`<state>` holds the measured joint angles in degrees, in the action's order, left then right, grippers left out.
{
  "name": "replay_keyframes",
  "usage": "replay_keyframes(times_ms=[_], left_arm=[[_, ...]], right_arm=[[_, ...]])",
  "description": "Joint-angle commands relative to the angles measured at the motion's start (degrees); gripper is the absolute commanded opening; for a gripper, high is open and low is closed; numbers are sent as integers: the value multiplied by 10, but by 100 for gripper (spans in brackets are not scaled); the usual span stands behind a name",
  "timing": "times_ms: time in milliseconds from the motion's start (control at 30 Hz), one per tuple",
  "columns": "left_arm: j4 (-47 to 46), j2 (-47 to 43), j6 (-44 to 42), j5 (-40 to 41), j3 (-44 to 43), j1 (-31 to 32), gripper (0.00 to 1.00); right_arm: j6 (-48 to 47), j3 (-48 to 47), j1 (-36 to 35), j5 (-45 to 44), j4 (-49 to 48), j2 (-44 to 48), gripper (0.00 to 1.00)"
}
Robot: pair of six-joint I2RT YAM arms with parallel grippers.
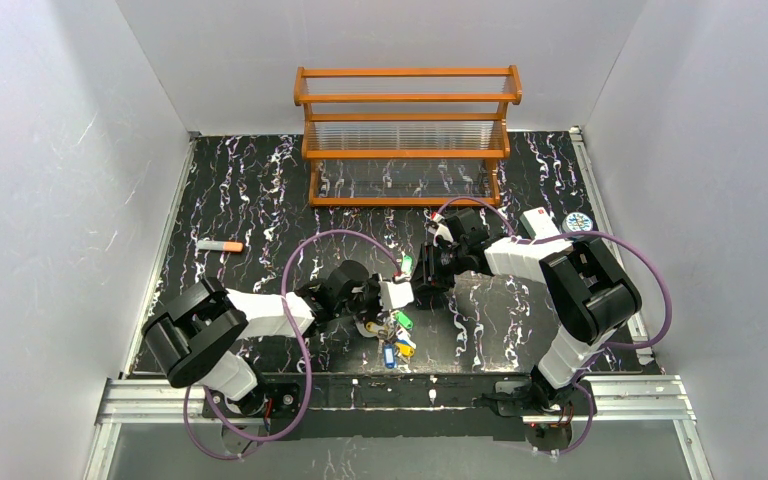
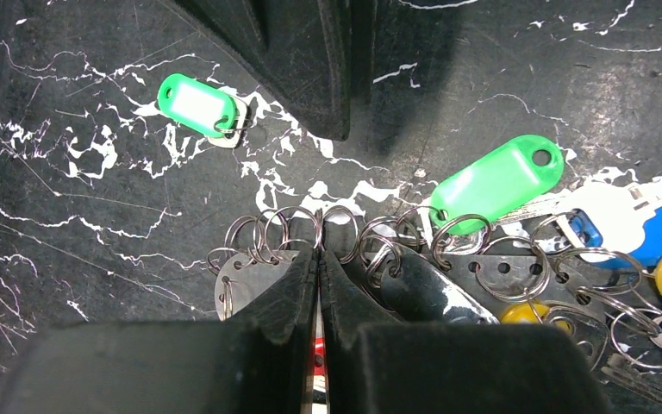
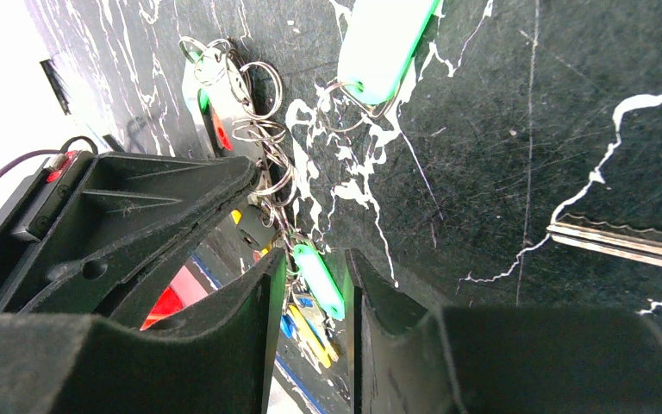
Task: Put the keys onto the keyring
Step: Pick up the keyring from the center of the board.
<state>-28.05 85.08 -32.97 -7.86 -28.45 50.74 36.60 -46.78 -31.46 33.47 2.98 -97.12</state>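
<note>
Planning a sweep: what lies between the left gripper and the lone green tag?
Beyond the rings bunched at the left gripper, only bare tabletop reaches the lone green tag; the left wrist view shows it.

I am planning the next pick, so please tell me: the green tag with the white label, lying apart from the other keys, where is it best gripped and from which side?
Grip the green tag across its two long edges at mid-body, coming straight down. It lies flat with both edges free; its small ring looks too thin to pinch.
</note>
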Motion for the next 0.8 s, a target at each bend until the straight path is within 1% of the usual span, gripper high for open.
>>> replay_keyframes(times_ms=[0,267,467,667,767], left_arm=[[5,-9,17,14,-11,0,0],[-16,-20,76,12,-1,1,0],[-52,-53,129,-13,25,0,0],[-106,-73,194,-38,59,-4,0],[-134,-79,219,-50,75,-5,0]], right_arm=[[-10,-8,4,7,1,12,39],[-23,-12,4,9,3,27,40],[-53,-2,4,33,-33,77,43],[-113,8,4,33,-72,144,47],[-148,13,4,57,-91,167,49]])
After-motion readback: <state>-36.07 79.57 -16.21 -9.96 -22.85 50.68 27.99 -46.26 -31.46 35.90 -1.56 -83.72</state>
